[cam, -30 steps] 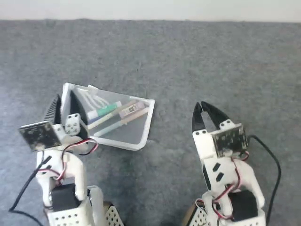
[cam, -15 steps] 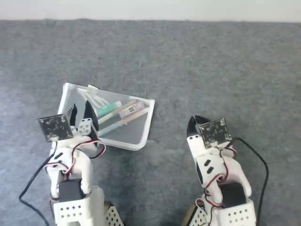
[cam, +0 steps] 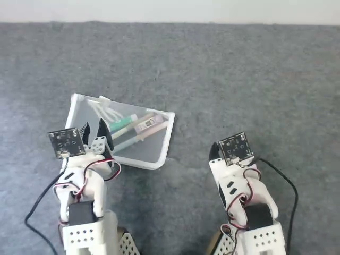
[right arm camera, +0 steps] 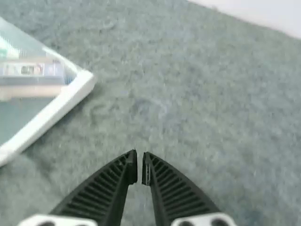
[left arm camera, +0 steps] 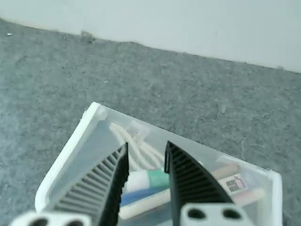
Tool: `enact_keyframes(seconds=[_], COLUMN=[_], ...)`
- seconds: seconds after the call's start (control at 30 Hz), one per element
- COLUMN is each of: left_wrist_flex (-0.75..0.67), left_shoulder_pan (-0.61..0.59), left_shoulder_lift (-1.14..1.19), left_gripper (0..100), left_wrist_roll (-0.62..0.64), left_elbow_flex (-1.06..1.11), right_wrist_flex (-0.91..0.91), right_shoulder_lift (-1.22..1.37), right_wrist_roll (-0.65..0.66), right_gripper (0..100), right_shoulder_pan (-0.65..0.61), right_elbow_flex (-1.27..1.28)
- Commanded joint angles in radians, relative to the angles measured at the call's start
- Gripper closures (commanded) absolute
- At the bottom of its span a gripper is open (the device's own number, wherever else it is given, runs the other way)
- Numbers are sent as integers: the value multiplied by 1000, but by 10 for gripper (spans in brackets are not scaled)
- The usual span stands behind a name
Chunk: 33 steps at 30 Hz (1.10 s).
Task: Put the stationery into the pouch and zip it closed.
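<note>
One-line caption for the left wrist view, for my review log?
Left gripper, jaws slightly apart, over the clear pouch holding stationery on grey carpet.

**Both arms draw back; right pincer stays closed**

In the high view the right pincer [cam: 214, 151], already shut a second ago, still has its jaws together. It sits lower and further left in the frame, tucked toward its base. The left pincer [cam: 93, 126] shifts down and rightward over the left part of the pouch [cam: 157, 153], and its gap stays about the same.
</note>
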Motion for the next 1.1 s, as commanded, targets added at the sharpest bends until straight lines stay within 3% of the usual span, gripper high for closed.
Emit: enact_keyframes(seconds=[0.0,0.2,0.47,1.07], left_wrist_flex=[-17,55,224,459], left_shoulder_pan=[15,110,112,77], left_shoulder_lift=[-17,-14,-12,-17], left_gripper=[877,881,880,882], left_wrist_roll=[-5,-5,-5,0], left_elbow_flex=[5,50,50,42], right_wrist_flex=[70,275,437,437], right_shoulder_lift=[-15,-15,-15,-15], right_wrist_roll=[-12,-11,-2,-3], right_gripper=[982,982,981,980], right_shoulder_pan=[1,7,8,4], right_elbow_flex=[21,21,21,21])
